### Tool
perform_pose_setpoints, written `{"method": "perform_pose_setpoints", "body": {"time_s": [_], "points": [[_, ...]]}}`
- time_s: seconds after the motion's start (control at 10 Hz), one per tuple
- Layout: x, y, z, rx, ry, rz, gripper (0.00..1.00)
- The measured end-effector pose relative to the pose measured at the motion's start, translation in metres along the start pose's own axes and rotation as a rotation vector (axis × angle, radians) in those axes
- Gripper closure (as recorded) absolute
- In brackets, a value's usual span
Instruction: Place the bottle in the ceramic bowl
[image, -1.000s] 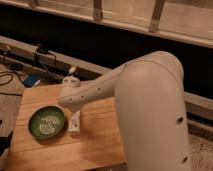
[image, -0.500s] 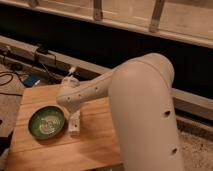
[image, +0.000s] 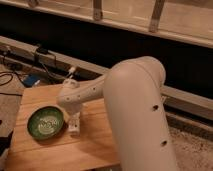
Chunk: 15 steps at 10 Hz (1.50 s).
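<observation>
The arm's bulky cream upper link (image: 137, 105) has shifted since half a second ago, sitting a little further left in the view. The gripper has come lower, and the things on the table lie where they did. The gripper (image: 74, 122) hangs below the perforated wrist section (image: 75, 95), low over the wooden table (image: 100, 142) and just beside the right rim of the ceramic bowl (image: 45, 123). It points downward, and its tip is close to the table top.

A pale, slim shape at that tip reads as the bottle (image: 75, 130). It stands roughly upright, outside the bowl and just right of its rim. It merges with the pale gripper around it, so whether it touches the table cannot be told. How far the jaws are open, and whether they grip the bottle, cannot be told either.

The bowl is round, shallow and dark green, with a paler speckled centre. It rests on the left part of the table, and nothing shows inside it.

Behind the table's far left corner, dark cables (image: 12, 80) trail across the floor beside a small blue object (image: 31, 80). A grey rail (image: 20, 47) runs along the base of the dark wall, with a black plug (image: 41, 50) on it. Speckled carpet (image: 197, 150) shows at the right, past the arm.
</observation>
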Motion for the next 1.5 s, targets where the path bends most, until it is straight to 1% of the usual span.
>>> {"method": "perform_pose_setpoints", "body": {"time_s": [0.2,0.3,0.6,0.8,0.9,1.0,1.1,1.2,1.3,1.5], "points": [[0.004,0.004,0.009,-0.023,0.017,0.004,0.2],[0.006,0.005,0.014,-0.034,0.025,0.005,0.26],[0.01,0.009,0.021,-0.056,0.039,-0.006,0.54],[0.013,0.008,0.02,-0.062,0.035,-0.006,0.76],[0.014,0.006,0.017,-0.063,0.029,0.001,0.84],[0.014,-0.001,0.009,-0.057,0.012,0.013,0.95],[0.013,-0.009,-0.003,-0.048,-0.008,0.024,1.0],[0.011,-0.015,-0.012,-0.04,-0.024,0.031,1.0],[0.007,-0.024,-0.027,-0.028,-0.051,0.035,1.0],[-0.002,-0.029,-0.049,-0.018,-0.095,0.024,1.0]]}}
